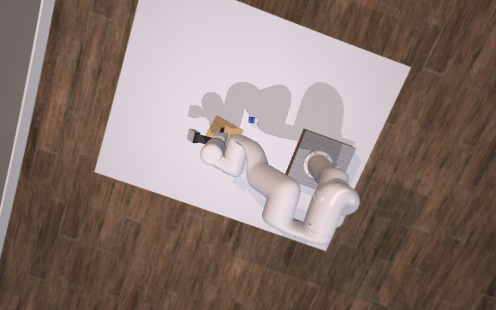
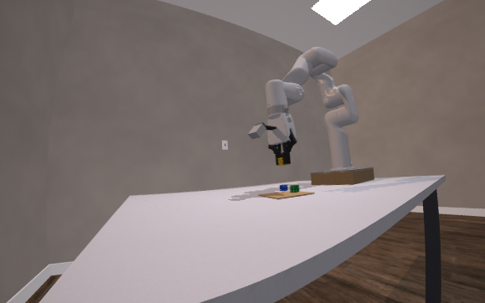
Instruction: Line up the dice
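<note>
The white tabletop [image 2: 208, 234] carried everything. The arm [image 2: 337, 121] rose from a wood-sided base [image 2: 342, 177] near one short edge, arched up and over twd the tabletop's middle. The tan mat [image 2: 286, 194] lay flat on the tabletop, roughly central, betw. the base and the far short edge; in the top view the wrist hid part of it. The hand [image 2: 282, 161] hung well above the mat, pointing down, fingers narrowed and clamped on the yellow die [image 2: 281, 161], which showed only as a small yellow patch betw. the black fingertips; face number too small to tell. The green die [image 2: 294, 188] sat on the mat. The blue die [image 1: 252, 121] sat off the mat on bare tabletop, near the mat's base-side corner; in the exterior view it appeared just beside the green one. Pips unreadable.
</note>
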Available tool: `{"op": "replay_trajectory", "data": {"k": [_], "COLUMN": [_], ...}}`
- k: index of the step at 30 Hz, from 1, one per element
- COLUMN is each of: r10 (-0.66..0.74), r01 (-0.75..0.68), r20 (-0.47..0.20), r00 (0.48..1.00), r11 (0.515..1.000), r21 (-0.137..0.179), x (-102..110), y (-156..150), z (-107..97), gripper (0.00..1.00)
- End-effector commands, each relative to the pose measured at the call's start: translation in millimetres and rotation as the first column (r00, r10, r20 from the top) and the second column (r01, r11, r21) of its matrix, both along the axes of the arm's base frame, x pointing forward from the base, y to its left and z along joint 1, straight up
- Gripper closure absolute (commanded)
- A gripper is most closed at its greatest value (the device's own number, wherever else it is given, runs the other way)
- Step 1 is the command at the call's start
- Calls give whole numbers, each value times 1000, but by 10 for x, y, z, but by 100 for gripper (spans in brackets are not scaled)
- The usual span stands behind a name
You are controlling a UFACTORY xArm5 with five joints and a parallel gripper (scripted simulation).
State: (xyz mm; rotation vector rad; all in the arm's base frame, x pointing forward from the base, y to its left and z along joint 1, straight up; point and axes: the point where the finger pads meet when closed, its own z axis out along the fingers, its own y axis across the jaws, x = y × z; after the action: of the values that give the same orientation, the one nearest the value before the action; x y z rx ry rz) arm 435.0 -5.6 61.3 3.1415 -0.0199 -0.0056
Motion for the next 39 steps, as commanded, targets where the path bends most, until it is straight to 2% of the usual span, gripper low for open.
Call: {"op": "replay_trajectory", "data": {"k": [1,10,17,19,30,39], "r10": [0,0,0,0,0,0], "r01": [0,0,0,0,0,0], "r20": [4,4,4,4,4,4], "r00": [1000,1000,1000,1000,1000,1000], "r11": [1000,1000,1000,1000,1000,1000], "r21": [0,0,0,0,0,0], "x": [14,13,14,14,15,15], "y": [2,2,3,3,3,3], "z": [13,-60,-322,-322,-820,-938], "gripper": [79,79,79,79,79,79]}}
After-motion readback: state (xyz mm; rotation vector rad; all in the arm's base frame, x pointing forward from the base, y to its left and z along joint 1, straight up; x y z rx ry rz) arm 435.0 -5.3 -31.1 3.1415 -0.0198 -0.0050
